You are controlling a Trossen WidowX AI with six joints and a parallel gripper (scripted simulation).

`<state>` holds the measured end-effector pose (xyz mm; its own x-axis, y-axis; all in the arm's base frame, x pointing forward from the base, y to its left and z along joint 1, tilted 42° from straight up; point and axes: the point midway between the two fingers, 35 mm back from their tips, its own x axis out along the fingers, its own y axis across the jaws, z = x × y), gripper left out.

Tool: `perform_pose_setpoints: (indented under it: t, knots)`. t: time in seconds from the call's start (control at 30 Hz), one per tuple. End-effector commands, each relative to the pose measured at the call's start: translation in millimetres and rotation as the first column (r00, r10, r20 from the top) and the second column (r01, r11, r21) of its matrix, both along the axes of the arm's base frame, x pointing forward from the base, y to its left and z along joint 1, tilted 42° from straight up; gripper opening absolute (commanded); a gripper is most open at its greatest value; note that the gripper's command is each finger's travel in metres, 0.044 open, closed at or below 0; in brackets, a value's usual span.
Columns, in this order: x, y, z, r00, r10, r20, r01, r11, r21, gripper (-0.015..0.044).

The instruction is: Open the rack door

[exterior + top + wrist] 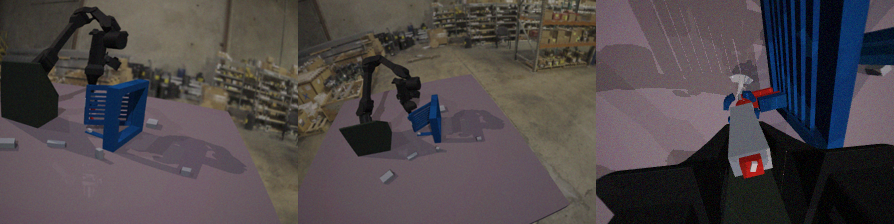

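black parallel-jaw gripper [409, 111] [91, 83] [744, 126], clamped on the grey upright handle with a red end [748, 131], at centre of the wrist view; blue slatted door [420, 117] [96, 104] [806, 65], left of centre in the top view, ajar from its open blue rectangular frame [435, 117] [112, 119].

A blue frame [112, 119] is seen upright on the pinkish table [159, 196], its slatted door [86, 104] swung out toward the arm's side. The black arm [62, 34] is arched above; its gripper [92, 83] is partly hidden behind the door. Small pale blocks are scattered around the frame.
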<state>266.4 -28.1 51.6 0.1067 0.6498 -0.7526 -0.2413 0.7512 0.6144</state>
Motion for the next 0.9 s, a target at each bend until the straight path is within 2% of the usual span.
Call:
perform_pose_setpoints:
  t: [0.0, 0.87]
  knots:
    - [0, 6, 5, 0.998, -0.05, -0.036, 0.051, 0.999, 0.009, 0.0019]
    - [10, 45, 40, 0.907, -0.315, -0.281, 0.33, 0.944, 0.006, 0.0019]
